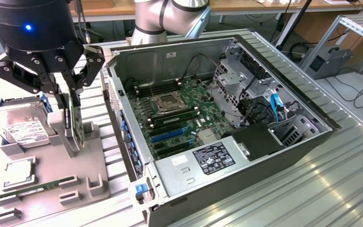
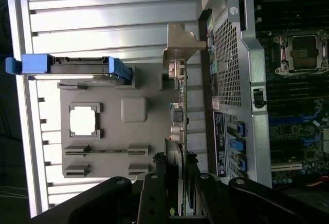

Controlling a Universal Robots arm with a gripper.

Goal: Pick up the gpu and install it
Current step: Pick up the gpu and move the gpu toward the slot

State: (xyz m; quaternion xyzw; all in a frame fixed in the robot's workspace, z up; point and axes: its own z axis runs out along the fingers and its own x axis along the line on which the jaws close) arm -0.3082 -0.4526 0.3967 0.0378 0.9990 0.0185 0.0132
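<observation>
Clamped around the top edge of the gpu (image 1: 75,130), the end effector (image 1: 71,111) hangs over the exterior view's left side, its black fingers (image 1: 60,97) set one on each face of the card and pinching it. The wrist view looks down the same grip: the end effector (image 2: 176,183) straddles the gpu (image 2: 180,106), which is seen edge-on with its silver bracket (image 2: 180,44) at the far end. Largest in the scene is the open computer case (image 1: 270,184), lying on its side on the ribbed metal counter (image 1: 295,203) with its green motherboard (image 1: 181,118) exposed; its perforated rear panel (image 2: 226,54) sits just beside the card in the wrist view. Next to the case, on the exterior view's left, a grey fixture tray (image 1: 55,161) rests on the counter, and the gpu stands upright on edge in the side of this tray nearest the case, well apart from the motherboard slots. A hard drive (image 1: 21,125) with a blue caddy (image 2: 67,64) stands at the tray's far end. A square CPU chip (image 1: 17,172) lies flat in a recess, and a narrow RAM stick (image 1: 33,189) lies near the tray's front.
</observation>
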